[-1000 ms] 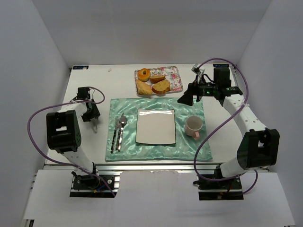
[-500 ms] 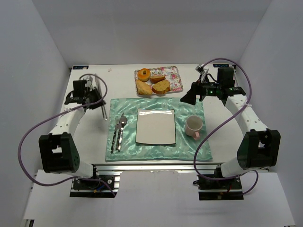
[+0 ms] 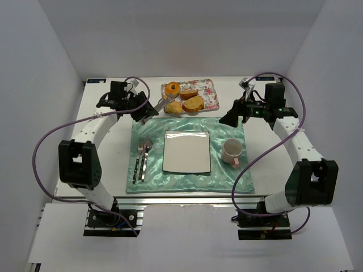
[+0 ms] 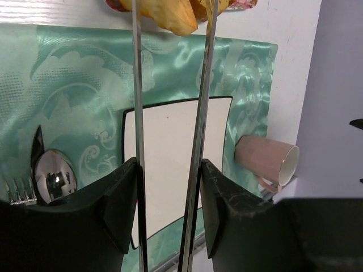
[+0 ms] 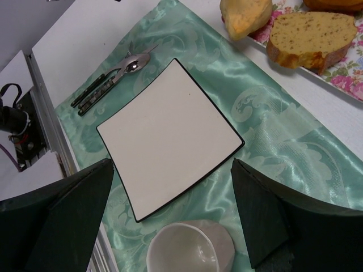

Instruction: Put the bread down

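Note:
Three bread pieces lie on the floral tray point(image 3: 209, 97) at the back: a pale wedge point(image 3: 173, 106) and two browner slices point(image 3: 193, 103) point(image 3: 189, 94). My left gripper point(image 3: 143, 111) is half open, holding metal tongs point(image 3: 159, 105) whose tips reach the pale wedge. In the left wrist view the tongs' two arms point(image 4: 199, 113) run up to the wedge point(image 4: 170, 14); their tips are out of frame. My right gripper point(image 3: 227, 118) is open and empty above the mat's back right corner. Its wrist view shows the wedge point(image 5: 245, 16) and a slice point(image 5: 312, 35).
A round orange bun point(image 3: 172, 89) sits on the tray's left end. On the green mat point(image 3: 142, 127) are a white square plate point(image 3: 187, 151), a pink cup point(image 3: 232, 151) on the right, and a fork point(image 3: 138, 161) and spoon point(image 3: 146, 154) on the left.
My left arm has swung from the table's left side toward the tray, bringing the tongs to the pale wedge. My right gripper has shifted slightly right.

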Tool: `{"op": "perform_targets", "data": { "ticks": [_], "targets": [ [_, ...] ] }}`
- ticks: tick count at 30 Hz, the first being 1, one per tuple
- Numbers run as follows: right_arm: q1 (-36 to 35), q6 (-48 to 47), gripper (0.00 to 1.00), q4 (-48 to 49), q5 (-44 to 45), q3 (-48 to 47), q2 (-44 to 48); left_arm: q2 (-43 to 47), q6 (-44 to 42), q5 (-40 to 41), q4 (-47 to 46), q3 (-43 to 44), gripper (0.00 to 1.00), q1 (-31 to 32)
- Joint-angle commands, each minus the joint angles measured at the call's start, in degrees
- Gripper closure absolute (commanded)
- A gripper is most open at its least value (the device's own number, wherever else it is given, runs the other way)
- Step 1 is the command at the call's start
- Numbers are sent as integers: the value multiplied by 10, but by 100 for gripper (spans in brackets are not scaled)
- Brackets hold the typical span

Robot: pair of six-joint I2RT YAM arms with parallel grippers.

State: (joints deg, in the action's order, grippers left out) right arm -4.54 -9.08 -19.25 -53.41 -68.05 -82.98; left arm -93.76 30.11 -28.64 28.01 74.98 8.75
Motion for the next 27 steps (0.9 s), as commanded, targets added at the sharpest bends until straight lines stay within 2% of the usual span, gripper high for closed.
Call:
{"op": "perform_targets", "data": {
  "ticks": [1,8,17,27],
  "targets": [
    [8,10,11,22,-18,12,26,-13,28,-50,22,57,45,0],
    [15,15,11,28,-25,27,34,-47,35,-13,55,101,45,11],
    [22,25,11,38,-29,35,33,-72,16,98,196,198,44,22],
    [23,33,11,46,-32,34,26,-100,15,90,199,190,44,28]
  ]
}}
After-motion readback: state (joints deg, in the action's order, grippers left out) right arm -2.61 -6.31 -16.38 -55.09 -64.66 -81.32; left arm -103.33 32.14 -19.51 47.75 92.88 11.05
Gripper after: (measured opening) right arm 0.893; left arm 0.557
